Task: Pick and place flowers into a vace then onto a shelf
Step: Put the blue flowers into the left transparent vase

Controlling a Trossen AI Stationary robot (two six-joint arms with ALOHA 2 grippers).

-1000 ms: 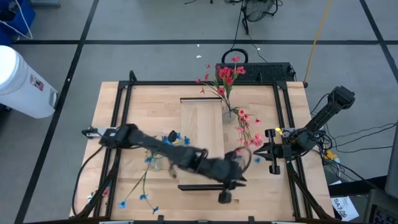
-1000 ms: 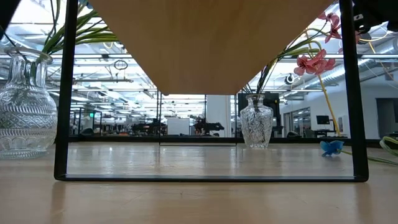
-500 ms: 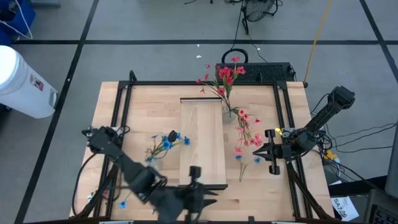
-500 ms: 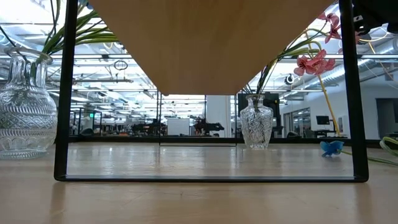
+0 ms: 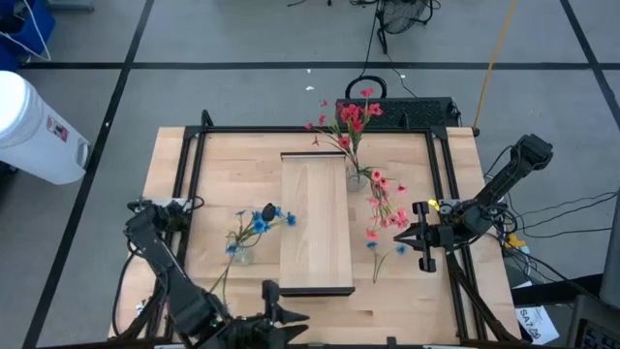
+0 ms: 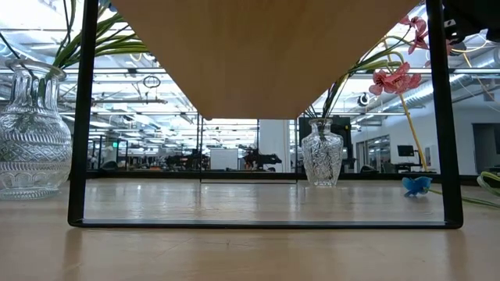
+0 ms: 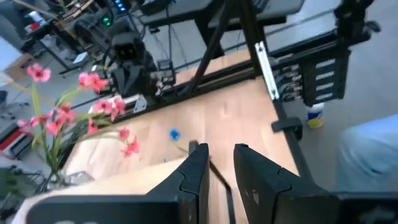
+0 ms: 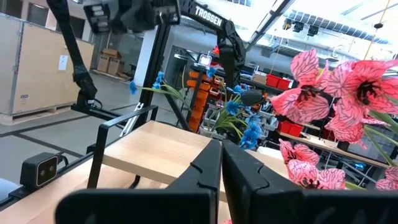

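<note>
- Left gripper (image 5: 276, 308) at bottom centre of high view, just below the near end of the shelf (image 5: 315, 223); fingers (image 7: 194, 168) a narrow gap apart with nothing between them, so slightly parted and empty.
- Right gripper (image 5: 418, 236) at right of high view, by the table's (image 5: 170, 174) right rail; fingers (image 8: 239, 168) pressed together, clenched on nothing.
- Shelf runs top to bottom in the middle of the high view, raised on a black frame (image 6: 76, 117); low view looks under it.
- Red flowers (image 5: 351, 118) stand in a clear vase (image 5: 356, 174) at the shelf's upper right corner; same vase (image 6: 322, 156) at centre right of low view.
- More red flowers (image 5: 386, 204) lean out of the vase right of the shelf, between it and the right gripper.
- Blue flowers (image 5: 262, 221) stand in a second vase (image 5: 240, 254) left of the shelf; it shows at left edge of low view.
- More blue flowers (image 5: 223, 308) lean out of the second vase over the lower left of the table, near the left arm.
- White bin (image 5: 34, 126) on the floor, upper left.
</note>
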